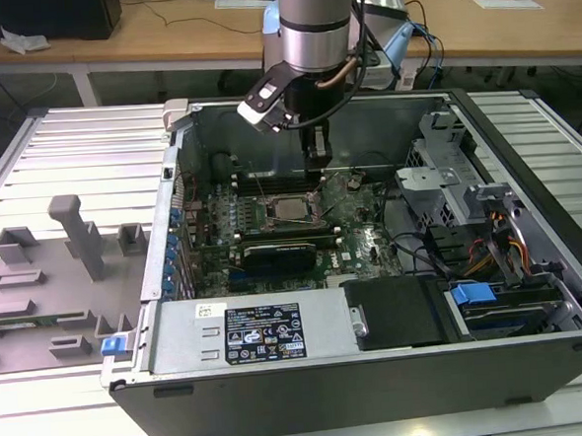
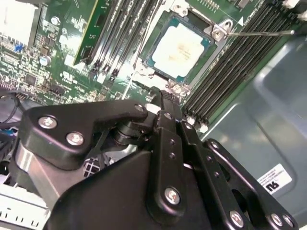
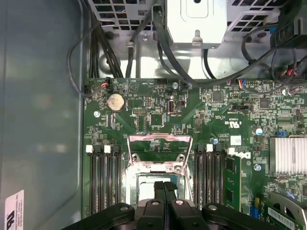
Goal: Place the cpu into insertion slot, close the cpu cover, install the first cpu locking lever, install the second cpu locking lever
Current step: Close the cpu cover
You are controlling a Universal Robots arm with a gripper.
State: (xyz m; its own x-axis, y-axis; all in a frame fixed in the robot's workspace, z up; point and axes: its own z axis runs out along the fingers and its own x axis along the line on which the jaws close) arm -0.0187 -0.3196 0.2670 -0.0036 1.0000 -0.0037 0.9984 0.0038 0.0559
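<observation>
cpu seated in socket | cpu cover seemingly raised | hand clenched, empty, close by | white printed case label

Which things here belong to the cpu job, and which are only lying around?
For the job:
cpu, seated in its socket
cpu cover, raised
locking lever
gripper

Only lying around:
coin battery
heatsink
grey blocks beside the case
</observation>
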